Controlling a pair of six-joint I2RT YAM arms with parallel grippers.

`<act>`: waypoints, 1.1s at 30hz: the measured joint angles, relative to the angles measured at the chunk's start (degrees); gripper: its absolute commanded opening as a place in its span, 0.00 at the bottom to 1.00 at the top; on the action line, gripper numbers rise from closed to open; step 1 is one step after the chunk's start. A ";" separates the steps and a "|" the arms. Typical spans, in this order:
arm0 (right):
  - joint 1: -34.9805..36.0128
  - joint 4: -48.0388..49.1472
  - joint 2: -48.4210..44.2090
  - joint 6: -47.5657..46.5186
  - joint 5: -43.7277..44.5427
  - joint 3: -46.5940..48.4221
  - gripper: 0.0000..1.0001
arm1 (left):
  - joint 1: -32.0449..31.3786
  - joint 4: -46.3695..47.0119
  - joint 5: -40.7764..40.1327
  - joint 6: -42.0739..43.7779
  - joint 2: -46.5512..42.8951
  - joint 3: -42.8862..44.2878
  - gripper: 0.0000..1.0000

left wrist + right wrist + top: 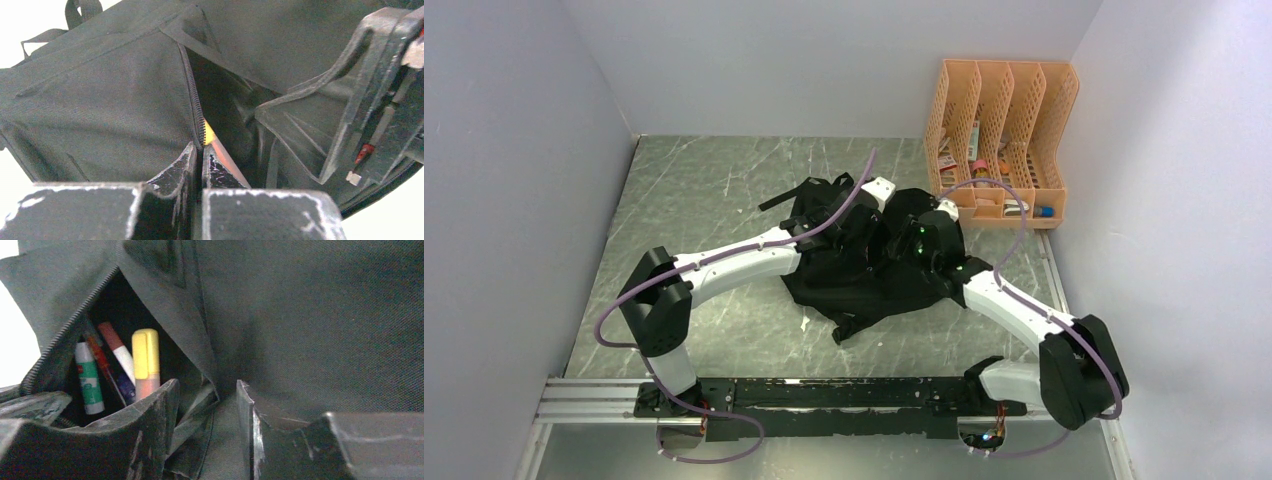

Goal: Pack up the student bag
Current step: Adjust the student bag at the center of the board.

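The student bag (844,285), a soft black backpack, lies in the middle of the table with both arms over it. My left gripper (200,150) is shut on the bag's zip edge (198,112) beside an open pocket; from above it (886,205) sits on the bag's top. My right gripper (207,390) is open, its fingers apart over a fold of black fabric, right beside the pocket mouth. Inside the pocket stand a yellow highlighter (145,360), a green-and-white stick (89,380) and a red-and-white marker (116,347). In the left wrist view the right gripper (360,100) is close by.
An orange slotted file organiser (1004,130) stands at the back right, with small items in its base. White walls close in the table on the left, back and right. Purple cables loop over both arms. A loose bag strap (849,330) trails toward the front.
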 measured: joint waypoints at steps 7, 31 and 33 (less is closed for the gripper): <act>0.00 1.25 1.99 -0.39 -0.87 -0.31 0.33 | 0.07 0.00 0.44 0.00 0.00 0.00 0.05; 0.07 9.33 -7.50 -1.40 -3.26 -6.10 0.00 | 0.15 1.55 6.73 -2.12 0.00 -0.39 0.52; 0.07 9.79 -7.56 -1.51 -3.52 -6.27 0.00 | 0.33 1.84 8.26 -2.58 0.00 -0.39 0.55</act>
